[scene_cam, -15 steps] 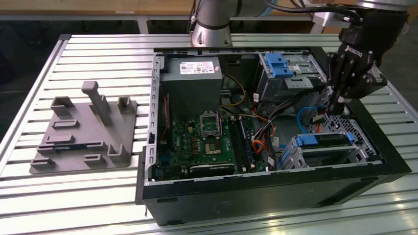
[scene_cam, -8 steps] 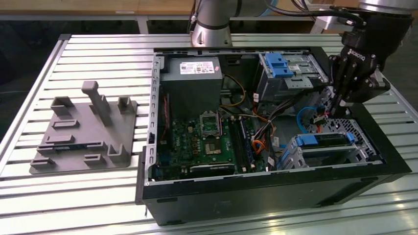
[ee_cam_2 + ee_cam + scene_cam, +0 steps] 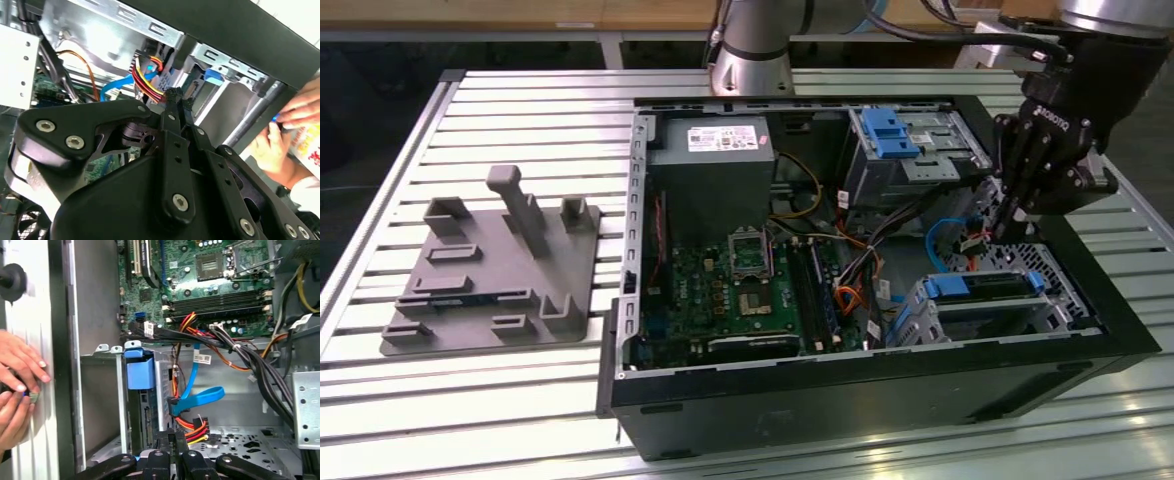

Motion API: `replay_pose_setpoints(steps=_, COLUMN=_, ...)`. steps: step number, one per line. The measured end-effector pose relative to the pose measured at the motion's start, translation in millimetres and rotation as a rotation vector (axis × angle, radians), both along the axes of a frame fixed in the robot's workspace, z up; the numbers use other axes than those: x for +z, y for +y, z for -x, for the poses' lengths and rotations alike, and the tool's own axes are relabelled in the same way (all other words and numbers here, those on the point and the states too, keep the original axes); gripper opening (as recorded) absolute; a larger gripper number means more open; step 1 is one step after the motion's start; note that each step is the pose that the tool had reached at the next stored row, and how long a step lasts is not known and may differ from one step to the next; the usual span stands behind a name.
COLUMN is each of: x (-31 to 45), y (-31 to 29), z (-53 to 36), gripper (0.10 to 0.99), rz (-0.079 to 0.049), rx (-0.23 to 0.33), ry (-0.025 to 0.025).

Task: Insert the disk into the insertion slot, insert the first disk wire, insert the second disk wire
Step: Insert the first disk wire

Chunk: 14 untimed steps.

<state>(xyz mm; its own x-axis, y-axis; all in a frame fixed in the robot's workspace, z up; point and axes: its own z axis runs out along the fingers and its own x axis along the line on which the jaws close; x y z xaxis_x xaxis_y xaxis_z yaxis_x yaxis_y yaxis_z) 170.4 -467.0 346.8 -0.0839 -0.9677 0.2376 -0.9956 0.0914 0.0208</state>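
You see, exterior view's left to right: grey fixture (image 3: 494,270) on table (image 3: 480,400); open case (image 3: 854,390); board (image 3: 747,290) inside; disk (image 3: 981,288) seated in slot (image 3: 1054,285) at case's right end. Gripper (image 3: 1007,225) hangs just above slot, jaws narrow, pinching black plug of red wire (image 3: 192,426). Blue cable (image 3: 200,397) loops just beside that wire. In both wrist views, hands (image 3: 17,385) rest outside case wall, well apart from gripper
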Motion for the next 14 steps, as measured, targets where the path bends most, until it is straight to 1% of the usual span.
replay_pose_setpoints(steps=4, x=0.0, y=-2.5, z=0.0, gripper=0.161, rz=-0.057, rx=0.0, ry=0.0)
replay_pose_setpoints(steps=7, x=0.0, y=-5.1, z=0.0, gripper=0.161, rz=-0.107, rx=0.0, ry=0.0)
replay_pose_setpoints(steps=9, x=0.0, y=-7.4, z=0.0, gripper=0.161, rz=-0.136, rx=0.0, ry=0.0)
replay_pose_setpoints(steps=10, x=-0.1, y=-8.9, z=0.0, gripper=0.161, rz=-0.141, rx=0.0, ry=0.0001)
replay_pose_setpoints(steps=11, x=-0.1, y=-9.9, z=0.0, gripper=0.161, rz=-0.142, rx=0.0, ry=0.0001)
replay_pose_setpoints(steps=14, x=-0.2, y=-10.4, z=0.0, gripper=0.161, rz=-0.142, rx=0.018, ry=0.0013)
